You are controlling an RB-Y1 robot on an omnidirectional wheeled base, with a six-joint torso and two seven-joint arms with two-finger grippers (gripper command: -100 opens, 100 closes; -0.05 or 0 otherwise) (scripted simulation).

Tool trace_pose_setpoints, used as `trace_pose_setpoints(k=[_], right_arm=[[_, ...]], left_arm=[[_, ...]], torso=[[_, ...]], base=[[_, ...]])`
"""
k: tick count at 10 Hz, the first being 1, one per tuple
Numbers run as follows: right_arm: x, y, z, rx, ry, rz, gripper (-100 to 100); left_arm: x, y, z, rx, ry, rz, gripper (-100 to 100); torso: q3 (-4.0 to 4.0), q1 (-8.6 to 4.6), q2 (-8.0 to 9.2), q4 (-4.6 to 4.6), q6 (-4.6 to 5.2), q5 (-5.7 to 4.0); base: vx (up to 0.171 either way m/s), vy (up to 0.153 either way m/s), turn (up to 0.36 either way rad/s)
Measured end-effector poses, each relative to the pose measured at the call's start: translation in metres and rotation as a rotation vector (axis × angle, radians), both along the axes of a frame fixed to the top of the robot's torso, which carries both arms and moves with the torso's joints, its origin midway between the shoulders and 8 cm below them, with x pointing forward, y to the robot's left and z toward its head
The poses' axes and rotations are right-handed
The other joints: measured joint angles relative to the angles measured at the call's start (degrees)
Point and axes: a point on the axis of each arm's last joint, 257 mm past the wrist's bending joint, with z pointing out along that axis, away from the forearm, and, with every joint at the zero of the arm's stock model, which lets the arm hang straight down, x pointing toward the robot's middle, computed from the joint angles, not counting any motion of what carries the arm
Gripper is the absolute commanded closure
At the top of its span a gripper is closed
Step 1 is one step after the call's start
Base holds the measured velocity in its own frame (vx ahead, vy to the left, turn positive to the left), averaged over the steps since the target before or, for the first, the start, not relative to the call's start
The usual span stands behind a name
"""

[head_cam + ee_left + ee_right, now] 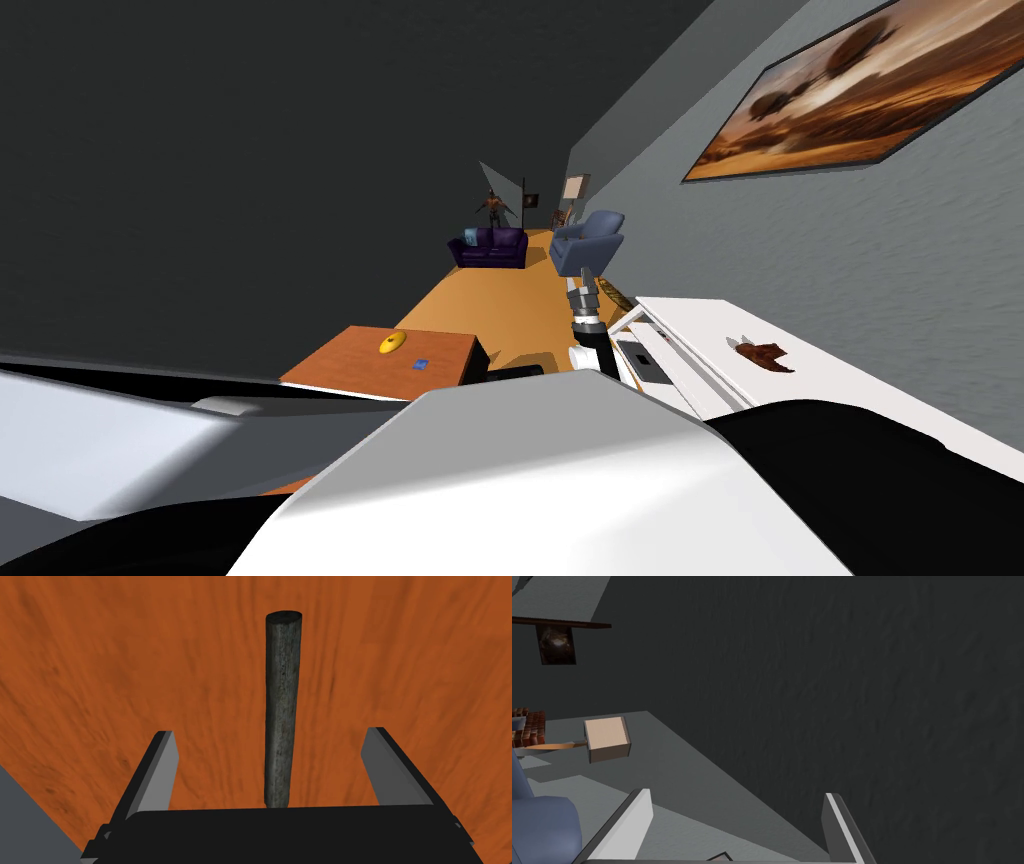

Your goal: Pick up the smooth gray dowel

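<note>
Got left gripper (270,731) spread wide, straddling dark grey dowel (282,676) without touching either finger; lying on orange wood-grain surface (100,676), pointing away from gripper body. Got right gripper (736,793) spread too, beside blue armchair (542,821)

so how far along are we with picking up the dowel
Done: the left jaws are lined up around the dowel, standing open with one on each side. In hand: nothing is gripped; the dowel lies on the orange wooden surface with the jaws clear of it. Left: close on it and lift.
</note>
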Motion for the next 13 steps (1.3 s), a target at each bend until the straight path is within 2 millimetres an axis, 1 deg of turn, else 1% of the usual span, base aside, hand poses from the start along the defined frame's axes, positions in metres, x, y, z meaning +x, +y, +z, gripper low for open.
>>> trace_pose_setpoints(k=[2, 3, 7, 8, 9, 12, 13], right_arm=[[0.000, 0.000, 0.000, 0.000, 0.000, 0.000, 0], [0.000, 0.000, 0.000, 0.000, 0.000, 0.000, 0], [0.000, 0.000, 0.000, 0.000, 0.000, 0.000, 0], [0.000, 0.000, 0.000, 0.000, 0.000, 0.000, 0], [0.000, 0.000, 0.000, 0.000, 0.000, 0.000, 0], [0.000, 0.000, 0.000, 0.000, 0.000, 0.000, 0], [0.000, 0.000, 0.000, 0.000, 0.000, 0.000, 0]], left_arm=[[0.002, -0.017, -0.014, -0.001, -0.003, -0.002, -100], [0.002, -0.018, -0.014, 0.002, -0.002, -0.003, 100], [0.001, -0.018, -0.014, 0.002, -0.002, -0.001, 100], [0.001, -0.018, -0.014, 0.002, -0.002, -0.001, 0], [0.002, -0.018, -0.014, 0.002, -0.002, -0.001, 100], [-0.002, 0.005, 0.004, 0.005, 0.002, -0.005, 100], [-0.002, 0.006, 0.006, 0.004, 0.002, -0.005, 0]], torso=[[0.05, -0.04, 0.08, 0.02, 0.01, 0.00], [0.02, -0.12, 0.04, 0.01, -0.01, -0.03], [0.00, -0.16, 0.00, 0.00, 0.03, -0.03], [0.00, -0.16, 0.00, 0.00, 0.03, -0.04], [0.00, -0.16, 0.00, 0.00, 0.03, -0.04], [-0.02, -0.36, -0.02, -0.02, 0.02, -0.11], [-0.01, -0.29, -0.01, 0.00, 0.01, -0.05]], base=[[-0.017, 0.015, -0.055], [0.000, 0.000, 0.000], [0.000, 0.000, 0.000], [0.000, 0.000, 0.000], [0.016, -0.015, 0.073], [0.007, -0.036, 0.028], [0.000, 0.000, 0.000]])
